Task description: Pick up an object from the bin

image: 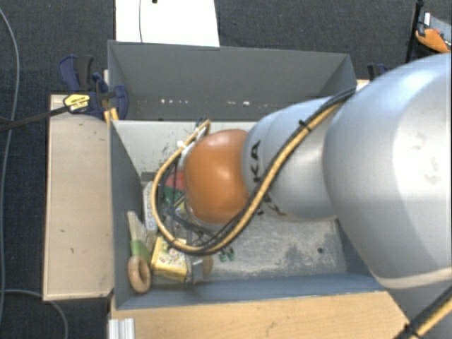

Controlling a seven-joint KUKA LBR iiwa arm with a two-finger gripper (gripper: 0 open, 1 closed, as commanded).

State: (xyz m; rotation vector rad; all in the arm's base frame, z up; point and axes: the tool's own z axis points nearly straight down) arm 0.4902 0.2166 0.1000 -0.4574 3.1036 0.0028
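Hovering by the yellow box [168, 260], your gripper [181, 222], open or closed I cannot tell, should descend clear of the bin wall [125, 189].

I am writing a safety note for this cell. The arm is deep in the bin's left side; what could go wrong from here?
First, the yellow box, wooden ring and green piece lie crowded against the bin wall, so a grasp may catch two or jam. Second, the cable loops low beside the orange cover and might snag them.
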